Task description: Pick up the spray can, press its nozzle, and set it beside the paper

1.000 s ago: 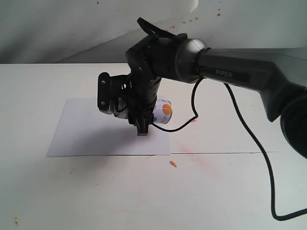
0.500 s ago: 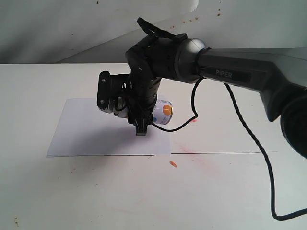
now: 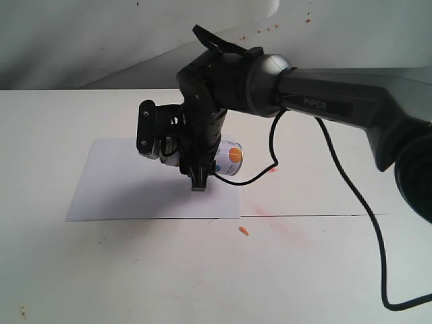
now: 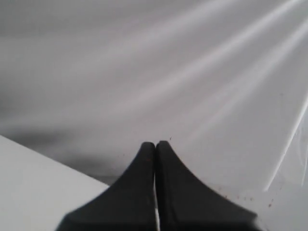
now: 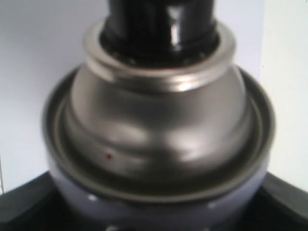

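Black end effector (image 3: pixel 197 169) around spray can (image 3: pixel 230 156)

From my seat I see a flat white matte table (image 3: pixel 324 270) filling the lower part of the exterior view. A plain white rectangular sheet of paper (image 3: pixel 115 189) lies flat on it, left of centre, with a shadow across its middle. A thin dark line (image 3: pixel 310 216) runs across the tabletop from the sheet's near edge toward the right. Just past the sheet's near right corner sits a small orange crumb (image 3: pixel 244 231) – close to a faint reddish smear (image 3: pixel 283 219). A thin black cable (image 3: pixel 378 250) droops to the surface at the right – brown specks (image 3: pixel 23 312) dot the near left.
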Available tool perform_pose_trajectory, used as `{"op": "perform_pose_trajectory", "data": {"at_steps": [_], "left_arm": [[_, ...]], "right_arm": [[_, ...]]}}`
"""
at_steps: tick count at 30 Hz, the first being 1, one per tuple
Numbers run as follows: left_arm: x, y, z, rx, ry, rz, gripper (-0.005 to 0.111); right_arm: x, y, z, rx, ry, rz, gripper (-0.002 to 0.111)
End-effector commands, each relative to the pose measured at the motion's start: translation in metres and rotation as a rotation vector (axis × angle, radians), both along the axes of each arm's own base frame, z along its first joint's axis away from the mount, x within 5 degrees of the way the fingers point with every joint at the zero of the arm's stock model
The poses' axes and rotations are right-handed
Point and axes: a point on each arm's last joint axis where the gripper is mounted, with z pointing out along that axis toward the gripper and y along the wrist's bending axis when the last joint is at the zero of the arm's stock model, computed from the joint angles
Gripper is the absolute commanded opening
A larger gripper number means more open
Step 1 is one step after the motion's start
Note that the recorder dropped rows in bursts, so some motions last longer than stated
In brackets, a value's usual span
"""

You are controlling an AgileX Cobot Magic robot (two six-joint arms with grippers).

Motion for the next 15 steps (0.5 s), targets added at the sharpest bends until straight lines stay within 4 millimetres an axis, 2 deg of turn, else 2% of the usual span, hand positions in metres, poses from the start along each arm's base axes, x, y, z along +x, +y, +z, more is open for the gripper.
{"op": "perform_pose_trajectory", "data": {"at_steps": [1,4,10,13,15], "left_arm": [[-0.002,0.004,0.006,-0.056,-0.080,0.028,0.000],[-0.002,0.002,0.005,-0.103,-0.046,-0.003,0.000],[0.001,-0.007,0.020,-0.008,0.120,-0.081,0.000],[0.014,-0.009,0.037,-0.003,0.180,-0.083,0.000],[0.029,-0.012,0.049,0.005,0.262,-0.093,0.000]], "right_arm": [[0.002,0.002,0.007,0.019,-0.030,0.002,0.000],[0.004,-0.001,0.007,0.017,-0.025,-0.006,0.000],[0.013,-0.015,0.006,0.042,0.007,-0.063,0.000],[0.018,-0.020,0.006,0.043,0.008,-0.077,0.000],[0.019,-0.022,0.006,0.043,0.008,-0.082,0.000]]}}
